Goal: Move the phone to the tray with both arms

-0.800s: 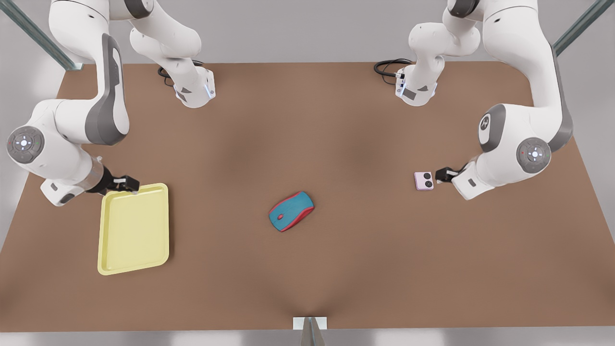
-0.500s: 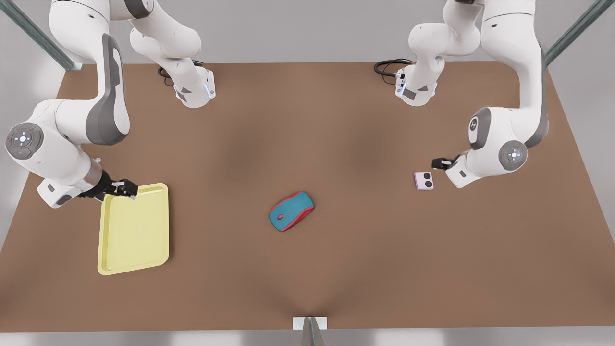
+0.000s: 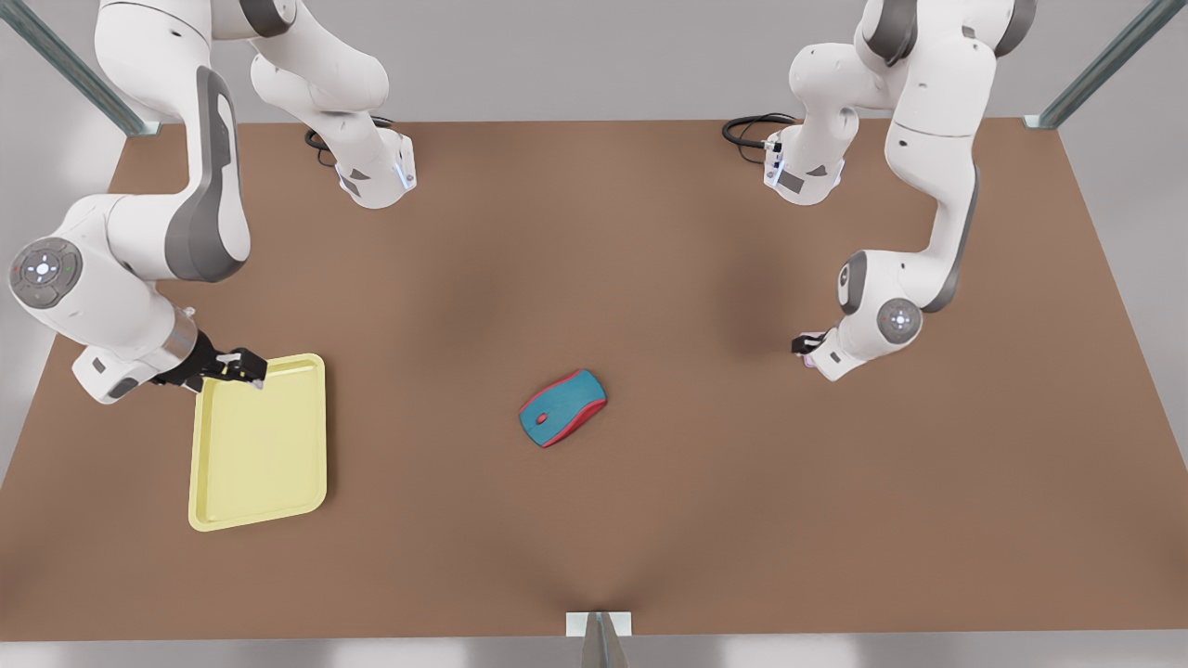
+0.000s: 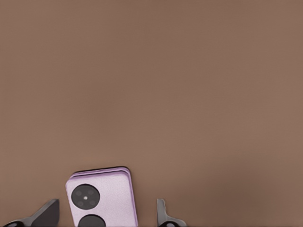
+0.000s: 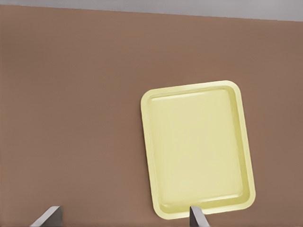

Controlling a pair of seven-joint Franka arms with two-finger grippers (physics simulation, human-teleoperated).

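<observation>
The phone (image 4: 102, 198), a pale pink-lilac slab with two dark circles, lies flat on the brown table. It sits between the spread fingers of my left gripper (image 4: 105, 218), which is open and not touching it. In the front view this gripper (image 3: 806, 346) is at the right and covers the phone, leaving a pink sliver (image 3: 814, 360). The pale yellow tray (image 3: 260, 445) lies at the front view's left, also seen from the right wrist (image 5: 196, 151). My right gripper (image 3: 237, 366) hangs open over the tray's far corner, its fingertips apart (image 5: 123, 218).
A teal and red computer mouse (image 3: 562, 407) lies near the table's middle, between phone and tray. Both arm bases and a black cable (image 3: 747, 130) stand at the far edge. A metal bracket (image 3: 599, 624) sits at the near edge.
My left gripper has swung toward the front view's left and come down over the phone, which now lies between its fingers. The right gripper has barely moved at the tray's corner.
</observation>
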